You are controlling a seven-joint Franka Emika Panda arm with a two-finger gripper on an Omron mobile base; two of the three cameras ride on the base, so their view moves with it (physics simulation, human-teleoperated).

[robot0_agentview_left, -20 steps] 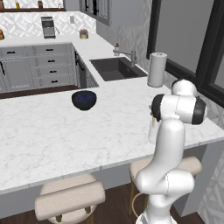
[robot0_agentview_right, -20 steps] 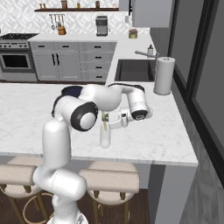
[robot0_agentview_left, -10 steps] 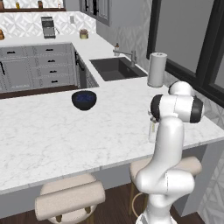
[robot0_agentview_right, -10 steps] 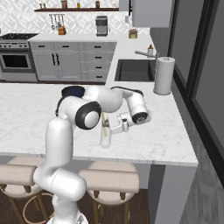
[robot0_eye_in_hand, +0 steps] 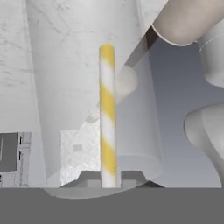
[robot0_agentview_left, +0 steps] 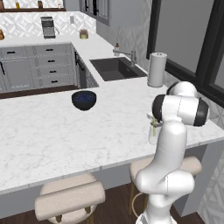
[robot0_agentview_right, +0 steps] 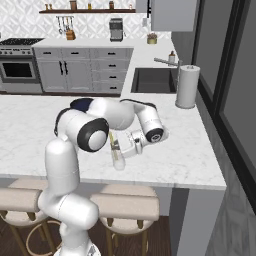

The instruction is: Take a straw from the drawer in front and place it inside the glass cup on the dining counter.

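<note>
The glass cup (robot0_agentview_right: 118, 162) stands on the dining counter (robot0_agentview_right: 190, 160) near its front edge, by the stools. It also shows beside my arm as the clear cup (robot0_agentview_left: 152, 134). The straw (robot0_eye_in_hand: 107, 113), striped yellow and white, leans inside the cup (robot0_eye_in_hand: 140, 131). My gripper (robot0_eye_in_hand: 108, 180) is shut on the straw's end, one finger on each side. From the right base view the gripper (robot0_agentview_right: 116, 145) hangs just above the cup's rim with the straw (robot0_agentview_right: 112, 140) sticking up past it. The drawer is out of view.
A dark blue bowl (robot0_agentview_left: 84, 99) sits mid-counter, to the left of the cup. A white paper-towel roll (robot0_agentview_left: 156, 70) stands at the far corner beside the sink (robot0_agentview_left: 116, 68). Beige stools (robot0_agentview_left: 70, 197) line the near edge under the overhang.
My hand has eased slightly down and toward the counter's near edge over the cup. The straw stays gripped and tilted in the cup.
</note>
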